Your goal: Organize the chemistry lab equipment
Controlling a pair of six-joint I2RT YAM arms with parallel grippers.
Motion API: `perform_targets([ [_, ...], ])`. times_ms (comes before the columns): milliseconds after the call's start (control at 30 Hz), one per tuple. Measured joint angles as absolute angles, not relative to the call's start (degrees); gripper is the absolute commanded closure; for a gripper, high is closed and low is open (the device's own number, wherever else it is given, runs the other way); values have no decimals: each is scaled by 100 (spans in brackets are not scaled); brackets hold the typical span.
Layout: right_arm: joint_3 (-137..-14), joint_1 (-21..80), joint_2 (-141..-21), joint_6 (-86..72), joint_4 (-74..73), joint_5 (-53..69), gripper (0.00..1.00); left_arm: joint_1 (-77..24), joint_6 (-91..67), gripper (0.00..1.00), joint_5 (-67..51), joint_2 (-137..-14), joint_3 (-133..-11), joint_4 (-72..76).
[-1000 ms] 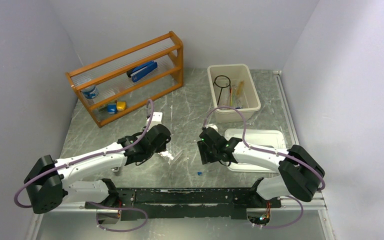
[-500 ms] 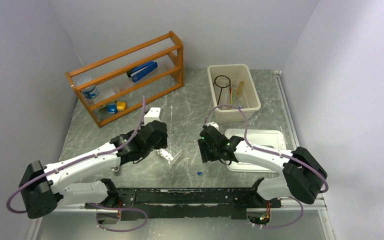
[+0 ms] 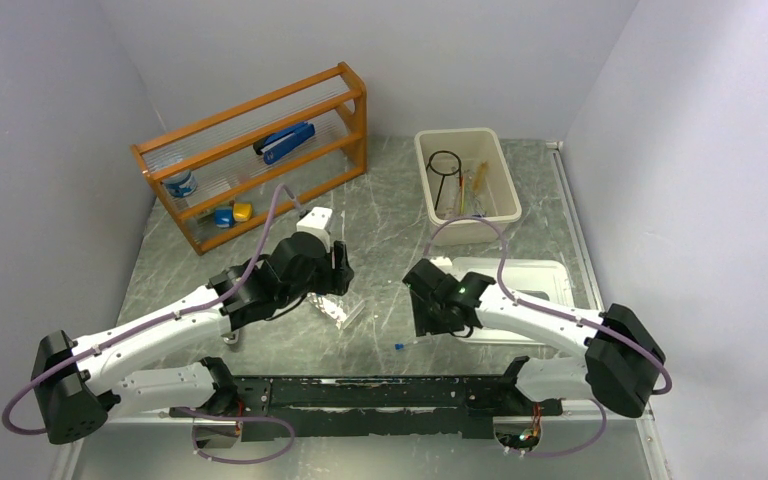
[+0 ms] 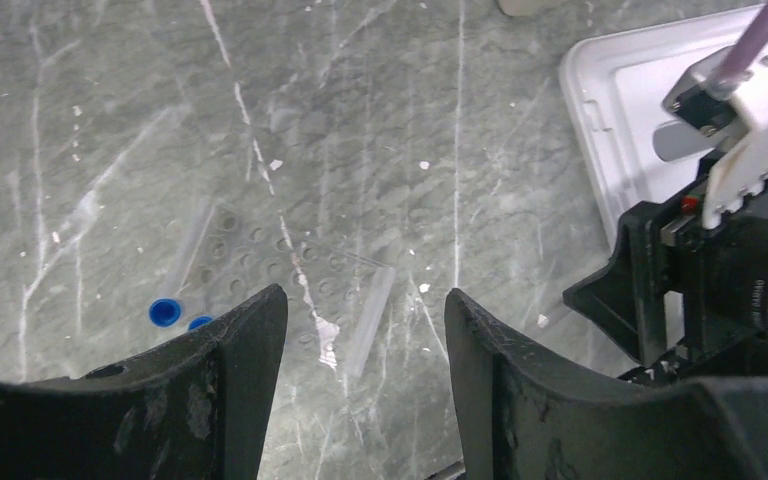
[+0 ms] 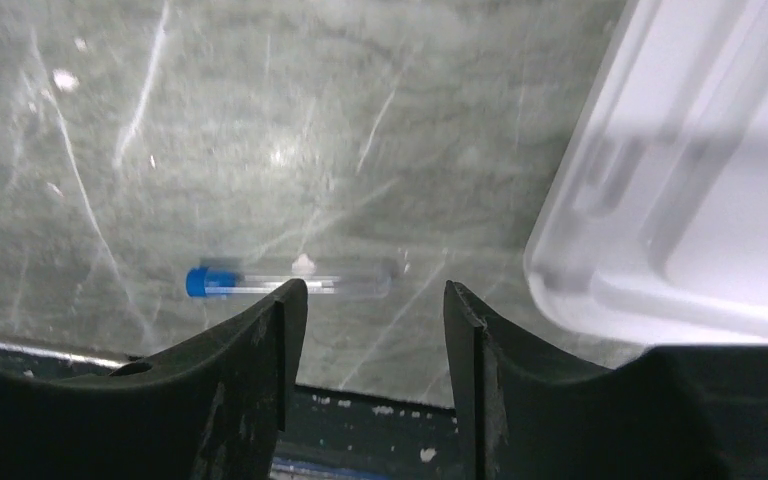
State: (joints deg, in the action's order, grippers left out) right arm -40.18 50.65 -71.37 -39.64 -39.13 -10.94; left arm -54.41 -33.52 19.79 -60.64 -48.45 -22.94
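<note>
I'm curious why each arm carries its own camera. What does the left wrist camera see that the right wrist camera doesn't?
Only the left wrist view: a clear plastic tube rack lying flat, two blue caps by it, and the right arm at the picture's edge.

Only the right wrist view: one clear blue-capped tube lying alone, and a black rail along the table's near edge.

Both: the grey marbled table, part of the white tray, and the camera's own claw, the left claw and the right claw, each open with nothing in it.
</note>
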Motion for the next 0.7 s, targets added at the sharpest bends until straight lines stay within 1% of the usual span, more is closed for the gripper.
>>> perform_targets([
  [100, -4018, 5352, -7177, -4254, -4200, -1129, 43, -5441, -3291, 35, 1848, -6064, -4845, -2206],
  [233, -4051, 5778, -7387, -4571, -4556, -1225, 38, -5441, -3225, 35, 1841, -6064, -4842, -2200],
  [367, -4066, 5986, -7673, -4720, -4661, -1317, 34, -5441, -3186, 34, 1850, -6060, -4838, -2200],
  [533, -4150, 6012, -8027, -4720, -4565, -1479, 23, -5441, -3151, 34, 1890, -6047, -4834, -2206],
  [600, -4230, 6012, -8128, -4683, -4370, -1592, 20, -5441, -3140, 34, 1898, -6045, -4834, -2209],
  [700, -4318, 6012, -8289, -4600, -3887, -1712, 18, -5441, -3127, 34, 1907, -6036, -4834, -2209],
])
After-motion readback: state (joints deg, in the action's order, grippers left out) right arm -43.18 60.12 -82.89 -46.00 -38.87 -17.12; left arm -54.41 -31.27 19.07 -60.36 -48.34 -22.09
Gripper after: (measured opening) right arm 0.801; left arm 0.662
